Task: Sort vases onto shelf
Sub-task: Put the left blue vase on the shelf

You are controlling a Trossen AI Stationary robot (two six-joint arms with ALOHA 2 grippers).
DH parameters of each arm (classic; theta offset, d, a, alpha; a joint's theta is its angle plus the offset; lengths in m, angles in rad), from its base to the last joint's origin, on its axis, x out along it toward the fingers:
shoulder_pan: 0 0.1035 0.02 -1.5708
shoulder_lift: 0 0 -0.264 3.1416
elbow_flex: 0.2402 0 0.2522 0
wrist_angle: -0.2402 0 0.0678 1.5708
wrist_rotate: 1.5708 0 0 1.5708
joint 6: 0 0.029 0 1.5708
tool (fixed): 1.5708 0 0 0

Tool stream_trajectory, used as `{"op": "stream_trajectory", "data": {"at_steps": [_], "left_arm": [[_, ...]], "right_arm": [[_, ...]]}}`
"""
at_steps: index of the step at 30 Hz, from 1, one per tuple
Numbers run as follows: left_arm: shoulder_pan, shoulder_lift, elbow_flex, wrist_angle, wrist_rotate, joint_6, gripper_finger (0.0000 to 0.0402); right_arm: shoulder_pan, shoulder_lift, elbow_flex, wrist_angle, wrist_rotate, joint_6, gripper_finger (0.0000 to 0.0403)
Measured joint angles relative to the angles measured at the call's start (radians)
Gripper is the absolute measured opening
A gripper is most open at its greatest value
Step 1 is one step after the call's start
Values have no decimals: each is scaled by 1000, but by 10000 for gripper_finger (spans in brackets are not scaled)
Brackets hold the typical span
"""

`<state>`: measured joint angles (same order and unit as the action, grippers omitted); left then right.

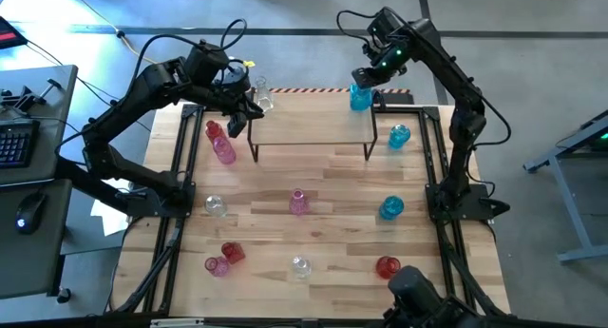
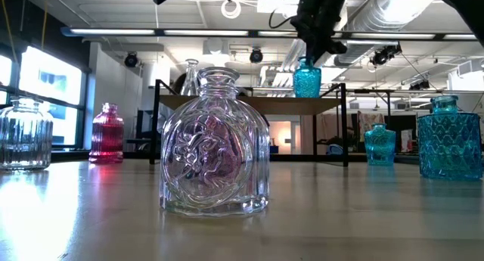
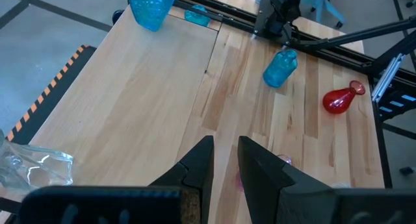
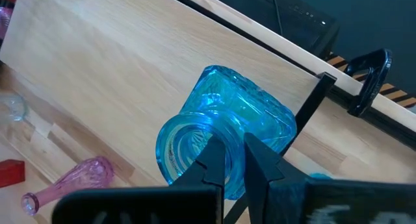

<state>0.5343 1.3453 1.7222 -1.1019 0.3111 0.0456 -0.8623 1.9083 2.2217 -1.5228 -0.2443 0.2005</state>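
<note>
The shelf point(image 1: 313, 128) stands at the far middle of the counter point(image 1: 332, 190), a pale board on thin black legs. On its far right corner sits a blue vase point(image 1: 360, 98), upright, and the right gripper point(image 1: 366, 78) is directly over it; in the right wrist view its jaws are drawn together at the rim of the vase's mouth point(image 4: 195, 146), with almost no gap between them, though whether they pinch the glass cannot be told. At the shelf's far left corner stands a clear vase point(image 1: 262, 94), and the left gripper point(image 1: 243, 111) hovers just beside it over the board's left end, its jaws set narrow with a slim gap and nothing between them. The other vases are spread over the counter: a red one and a pink one point(image 1: 220, 143) close together left of the shelf, a blue one point(image 1: 399, 136) just right of the shelf's right legs, a clear one point(image 1: 216, 206) near the left edge, a pink one point(image 1: 298, 202) in the middle, another blue one point(image 1: 391, 208) to the right. Along the near edge lie a red and pink pair point(image 1: 224, 258), a clear vase point(image 1: 301, 266) and a red vase point(image 1: 387, 267).
</note>
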Motion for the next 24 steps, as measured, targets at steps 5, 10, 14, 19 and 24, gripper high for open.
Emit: {"op": "stream_trajectory", "data": {"at_steps": [5,10,14,19,24], "left_arm": [[0,0,0,0,0,0,62],[0,0,0,0,0,0,62],[0,0,0,0,0,0,62],[0,0,0,0,0,0,62],[0,0,0,0,0,0,62]], "right_arm": [[-1,4,0,-4,2,-9,5],[-1,4,0,-6,3,-10,5],[-1,4,0,-6,3,-9,6],[-1,4,0,-6,3,-8,24],[-1,4,0,-6,12,-7,37]]}}
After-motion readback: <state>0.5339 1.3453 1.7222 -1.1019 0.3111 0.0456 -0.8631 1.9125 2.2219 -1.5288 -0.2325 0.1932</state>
